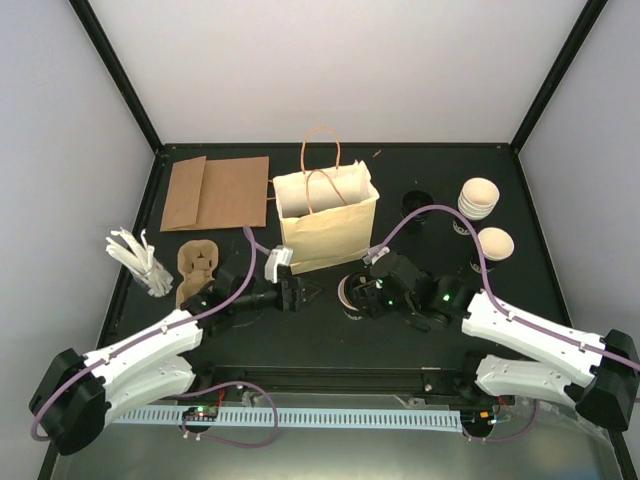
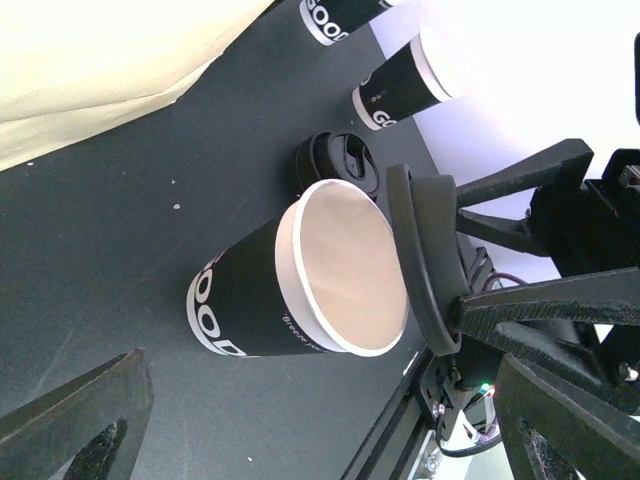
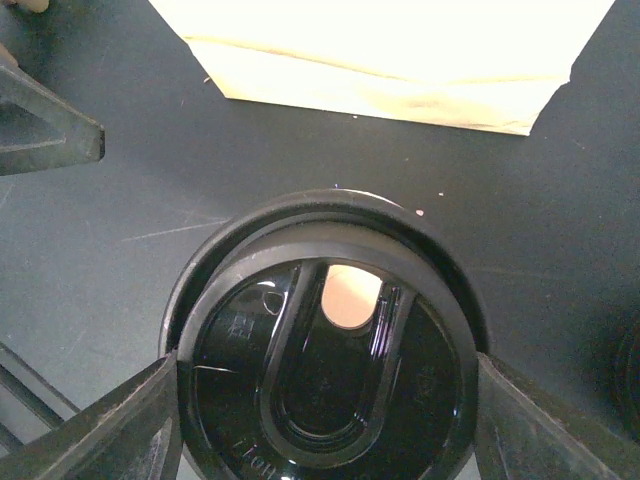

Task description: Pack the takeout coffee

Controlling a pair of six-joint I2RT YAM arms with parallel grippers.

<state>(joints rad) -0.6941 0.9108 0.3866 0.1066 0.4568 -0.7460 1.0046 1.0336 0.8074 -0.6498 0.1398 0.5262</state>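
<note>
Takeout coffee cup [image 2: 300, 290], side print: I read big white letters "OOD" on the black wall; the letter ahead of them is partly hidden.
Same cup, under the rim: small white script starting "Bree"; I cannot make out the rest.
Second cup [image 2: 405, 80]: white "GO" on its black wall, the rest turned away from me.
Third cup [image 2: 335, 18]: white "OOD", cut off by the picture's top edge.
Black lid [image 3: 330, 380]: raised marks near its lower edge, perhaps "H01"; I cannot read them surely.
Top view: I read no text.
</note>
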